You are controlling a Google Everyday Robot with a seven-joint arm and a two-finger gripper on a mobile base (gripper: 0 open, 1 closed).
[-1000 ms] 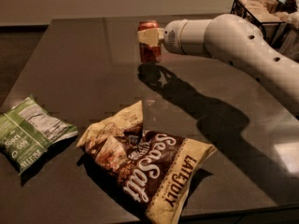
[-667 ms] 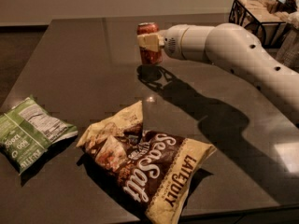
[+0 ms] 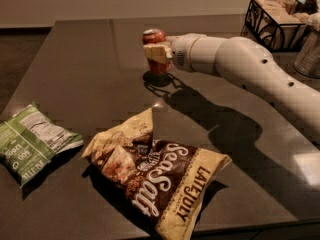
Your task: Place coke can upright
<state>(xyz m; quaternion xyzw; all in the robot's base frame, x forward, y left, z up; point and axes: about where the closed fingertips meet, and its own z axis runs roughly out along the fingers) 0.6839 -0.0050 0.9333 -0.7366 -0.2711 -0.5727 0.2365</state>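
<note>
Far left of the can (image 3: 154, 36) and much nearer the camera: green bag (image 3: 32, 139), lying flat on the dark counter (image 3: 75, 59). Next, also nearer than the can and mostly below it in the view: brown bag (image 3: 160, 184), crumpled, creased at its upper corner, well apart from the can.

Then the can itself, toward the far middle of the counter. Standing upright: long axis vertical, silver top rim up, base down over its own shadow. Cannot tell whether the base rests on the counter or hangs just above it. Clamped across the middle by the hand (image 3: 159, 54), with one pale finger (image 3: 152, 50) laid over the near side of the red wall. Reached from the can's right by a white arm (image 3: 240, 64).

Probably light and thin-walled; full or empty, impossible to say. Stiff along the axis, easy to dent across the belly. Smooth, rather slippery, ready to roll if tipped. Best held where held now, at mid-height across the round wall, with a modest squeeze. Narrow base, so better set down square before any letting go.

Right of the can and farther back: wire basket (image 3: 272, 16). Below that, at the frame edge, a metallic vessel (image 3: 307, 54), only partly seen.
</note>
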